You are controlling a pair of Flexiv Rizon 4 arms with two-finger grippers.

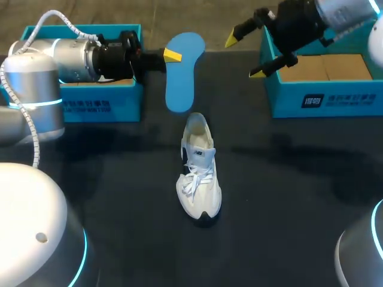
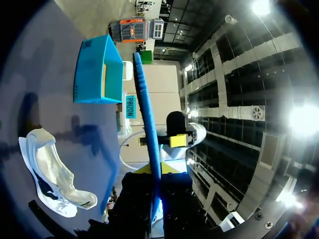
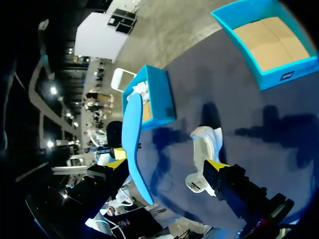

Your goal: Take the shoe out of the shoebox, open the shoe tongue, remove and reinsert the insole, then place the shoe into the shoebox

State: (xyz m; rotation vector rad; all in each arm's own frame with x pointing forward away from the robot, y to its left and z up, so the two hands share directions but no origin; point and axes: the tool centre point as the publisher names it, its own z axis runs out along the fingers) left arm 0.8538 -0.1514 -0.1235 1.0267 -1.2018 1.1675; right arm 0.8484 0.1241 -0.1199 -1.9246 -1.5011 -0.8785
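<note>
The white shoe (image 1: 198, 176) stands upright on its sole in the middle of the dark counter (image 1: 299, 185). Its long axis runs near to far, with the toe towards the near edge and a touch to the right, and the heel opening towards the far side. The upper looks like smooth pale panels with loose white laces, and a dark patch of sole shows at the toe. How far the tongue is pulled back is hard to make out.

The blue insole (image 1: 182, 75) is out of the shoe and held in the air beyond the heel. It is thin, flat and rounded at both ends, with its length roughly near to far. The left fingers (image 1: 172, 57) come in level from the left and are closed on its far end. In the left wrist view the insole (image 2: 147, 114) shows edge-on, pinched between them. In the head view only one yellow tip shows; the other is hidden behind the insole.

The right fingers (image 1: 245, 55) hang spread apart with nothing between them, over the far left corner of the right box (image 1: 326, 98). That box is teal cardboard with a plain brown inside, partly covered by the arm and cut off at the right. The left box (image 1: 102, 106), also teal, sits at the far left, its inside mostly hidden behind the left arm.
</note>
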